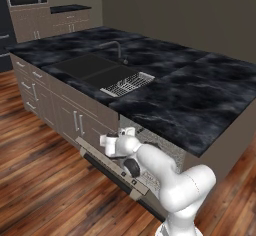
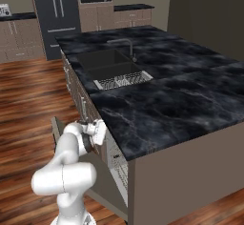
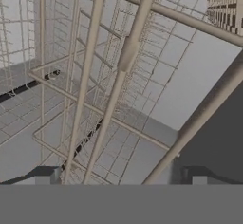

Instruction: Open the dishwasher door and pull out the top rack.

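The wide taupe dishwasher door with its pale rim is hanging partly lowered beneath the black marble countertop, tilting out over the wooden floor. The white arm is reaching in over the door's top edge, and the two-finger gripper is pointing straight into the cavity. Its dark fingertips are standing spread as wide as they go, gripping nothing. Right ahead, the light-grey wire-grid top rack is sitting inside the machine, its thin bars crossing between the spread tips. Up on the counter, the white wire drainer is resting in the black sink.
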